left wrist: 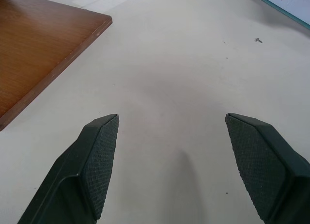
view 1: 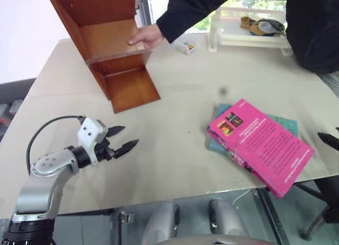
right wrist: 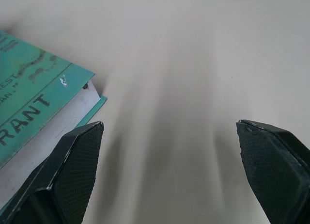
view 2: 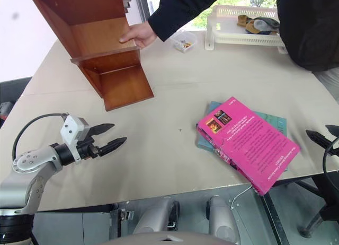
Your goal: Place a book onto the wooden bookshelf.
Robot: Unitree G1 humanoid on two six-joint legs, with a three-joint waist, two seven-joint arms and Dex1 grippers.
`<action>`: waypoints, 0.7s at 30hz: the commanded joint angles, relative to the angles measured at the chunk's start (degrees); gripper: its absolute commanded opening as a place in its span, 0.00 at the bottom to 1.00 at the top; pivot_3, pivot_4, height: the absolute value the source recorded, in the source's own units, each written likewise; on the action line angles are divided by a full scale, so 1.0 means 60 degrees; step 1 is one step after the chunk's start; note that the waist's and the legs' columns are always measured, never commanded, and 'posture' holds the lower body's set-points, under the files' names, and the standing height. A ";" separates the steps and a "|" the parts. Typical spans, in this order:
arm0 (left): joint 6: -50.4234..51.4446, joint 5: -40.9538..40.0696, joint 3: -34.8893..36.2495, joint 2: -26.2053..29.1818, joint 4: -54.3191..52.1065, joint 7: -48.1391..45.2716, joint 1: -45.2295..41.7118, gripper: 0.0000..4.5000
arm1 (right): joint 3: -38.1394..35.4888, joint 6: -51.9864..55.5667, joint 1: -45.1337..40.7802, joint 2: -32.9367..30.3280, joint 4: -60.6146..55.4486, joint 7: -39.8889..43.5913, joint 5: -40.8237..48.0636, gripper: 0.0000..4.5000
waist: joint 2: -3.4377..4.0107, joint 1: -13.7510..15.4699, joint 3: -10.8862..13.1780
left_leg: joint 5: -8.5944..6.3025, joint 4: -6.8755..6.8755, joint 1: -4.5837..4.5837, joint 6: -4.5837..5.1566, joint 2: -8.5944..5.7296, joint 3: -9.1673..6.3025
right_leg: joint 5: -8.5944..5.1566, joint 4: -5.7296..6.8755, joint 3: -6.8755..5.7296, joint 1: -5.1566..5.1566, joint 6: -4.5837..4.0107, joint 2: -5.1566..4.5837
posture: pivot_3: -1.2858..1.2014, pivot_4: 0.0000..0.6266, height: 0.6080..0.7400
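On the counter [view 2: 175,96], the pink book [view 2: 248,143] lies flat at the near right, on top of a teal book [view 2: 273,120]. The left gripper [view 2: 110,139] hovers open at the near left. At the far left, a person's hand [view 2: 136,34] holds the tilted wooden bookshelf [view 2: 98,41].

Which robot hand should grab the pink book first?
Probably the right gripper: it hovers open just beside the pink book. The left gripper, also open, is farther off, nearer the wooden bookshelf.
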 commanded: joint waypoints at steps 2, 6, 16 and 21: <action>-0.0123 -0.0272 0.0380 0.0151 -0.0378 -0.0049 -0.0054 0.83 | -0.0282 -0.0292 -0.0038 -0.0279 0.0030 0.0057 -0.0011 1.00 | 0.0000 -0.0001 0.0000 | 0.0000 0.0000 0.0000 0.0000 0.0000 0.0000 | 0.0000 0.0000 0.0000 0.0001 0.0000 0.0000 | 0.52 0.24 1.00; -0.0121 -0.0356 0.0411 0.0174 -0.0369 -0.0078 -0.0075 0.83 | -0.0292 -0.0345 -0.0033 -0.0259 0.0052 0.0045 -0.0033 1.00 | 0.0000 -0.0002 0.0000 | 0.0000 0.0000 0.0000 0.0000 0.0000 -0.0001 | 0.0000 0.0001 -0.0002 0.0001 0.0000 0.0003 | 0.52 0.24 1.00; -0.0116 -0.0466 0.0452 0.0268 -0.0343 -0.0112 -0.0159 0.83 | -0.0293 -0.0369 -0.0062 -0.0269 0.0026 -0.0004 -0.0037 1.00 | 0.0000 -0.0002 0.0000 | 0.0000 0.0000 0.0000 0.0000 -0.0001 0.0000 | 0.0000 0.0001 -0.0002 0.0001 0.0001 0.0007 | 0.52 0.24 1.00; -0.0099 -0.0517 0.0457 0.0300 -0.0366 -0.0097 -0.0138 0.83 | -0.0272 -0.0359 -0.0040 -0.0265 0.0012 -0.0023 -0.0053 1.00 | 0.0000 -0.0001 0.0000 | 0.0000 0.0000 0.0001 0.0000 -0.0001 0.0000 | 0.0000 0.0001 -0.0002 0.0001 0.0001 0.0007 | 0.52 0.24 1.00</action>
